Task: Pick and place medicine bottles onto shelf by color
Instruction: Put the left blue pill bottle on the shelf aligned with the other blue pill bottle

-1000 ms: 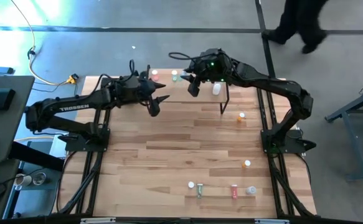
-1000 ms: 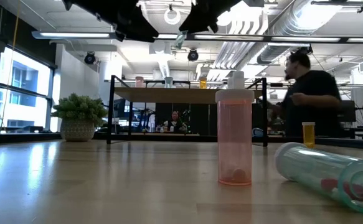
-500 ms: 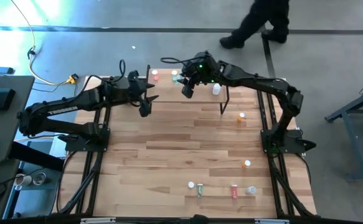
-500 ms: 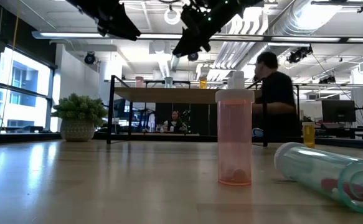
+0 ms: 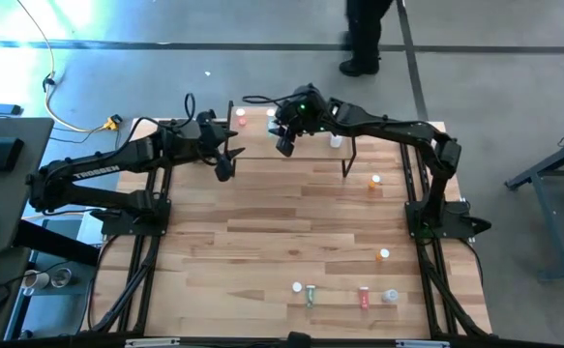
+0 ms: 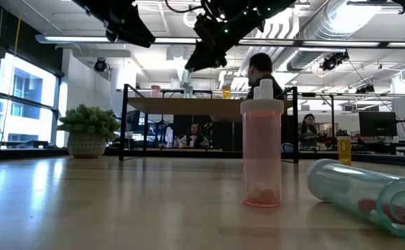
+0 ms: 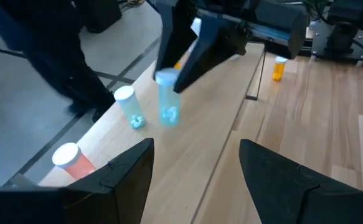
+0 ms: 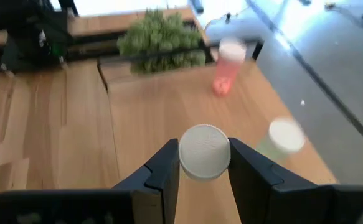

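1. Pale green plastic with a white cap: that is the bottle [image 7: 167,99] pinched between the fingers of the right pincer [image 5: 284,143], which hangs over the shelf [image 5: 311,153] at the worktop's [image 5: 291,232] far edge. In the right wrist view the cap [image 8: 204,151] sits tight between the two dark fingers [image 8: 162,171].
2. The left pincer [image 5: 225,164] hovers just beside the right one, off the shelf's end, with its fingers [image 7: 131,165] spread wide and nothing between them.
3. On the shelf near the right pincer stand a second pale green bottle [image 7: 129,106] and a red bottle [image 7: 72,162]; a clear bottle [image 5: 337,139] stands farther along.
4. Well away from both pincers, at the worktop's near edge, a pink bottle [image 6: 262,153] stands upright with something small lying at its bottom, and a green bottle [image 6: 365,194] lies on its side with reddish pieces inside.
5. Two orange bottles [image 5: 374,181] sit on the worktop between those and the shelf.
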### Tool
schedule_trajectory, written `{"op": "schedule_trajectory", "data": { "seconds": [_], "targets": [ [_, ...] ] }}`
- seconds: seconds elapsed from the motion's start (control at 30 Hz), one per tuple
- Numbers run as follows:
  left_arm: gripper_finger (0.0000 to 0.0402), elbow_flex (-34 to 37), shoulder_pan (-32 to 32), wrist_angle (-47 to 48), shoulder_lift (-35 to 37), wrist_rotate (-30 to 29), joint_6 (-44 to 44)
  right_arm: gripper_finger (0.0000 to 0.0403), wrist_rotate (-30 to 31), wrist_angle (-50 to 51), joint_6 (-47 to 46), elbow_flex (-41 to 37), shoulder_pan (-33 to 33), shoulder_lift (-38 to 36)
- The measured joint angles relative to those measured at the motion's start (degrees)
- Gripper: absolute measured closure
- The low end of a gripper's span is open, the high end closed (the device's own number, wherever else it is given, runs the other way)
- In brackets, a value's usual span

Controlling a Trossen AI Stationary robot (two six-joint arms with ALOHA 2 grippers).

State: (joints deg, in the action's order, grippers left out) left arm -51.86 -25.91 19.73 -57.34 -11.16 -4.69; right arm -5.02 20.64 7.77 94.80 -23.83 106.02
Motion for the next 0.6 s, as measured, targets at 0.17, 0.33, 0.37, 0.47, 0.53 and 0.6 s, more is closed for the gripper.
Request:
{"op": "schedule_trajectory", "data": {
  "seconds": [0.17,0.33,0.37,0.47,0.53,0.6],
  "targets": [
    [0.0174,0.0,0.0,0.0,0.0,0.0,0.0,0.0299,0.0,1.9,-0.1,4.5,0.0,0.2],
    [0.0174,0.0,0.0,0.0,0.0,0.0,0.0,0.0299,0.0,8.0,0.0,8.9,0.0,2.1],
    [0.0174,0.0,0.0,0.0,0.0,0.0,0.0,0.0299,0.0,9.5,0.0,9.2,0.0,2.5],
    [0.0174,0.0,0.0,0.0,0.0,0.0,0.0,0.0299,0.0,11.0,-0.2,9.4,0.0,3.5],
    [0.0174,0.0,0.0,0.0,0.0,0.0,0.0,0.0299,0.0,12.2,-0.2,9.4,0.0,4.0],
    [0.0174,0.0,0.0,0.0,0.0,0.0,0.0,0.0299,0.0,12.6,-0.2,9.4,0.0,4.3]
  ]
}}
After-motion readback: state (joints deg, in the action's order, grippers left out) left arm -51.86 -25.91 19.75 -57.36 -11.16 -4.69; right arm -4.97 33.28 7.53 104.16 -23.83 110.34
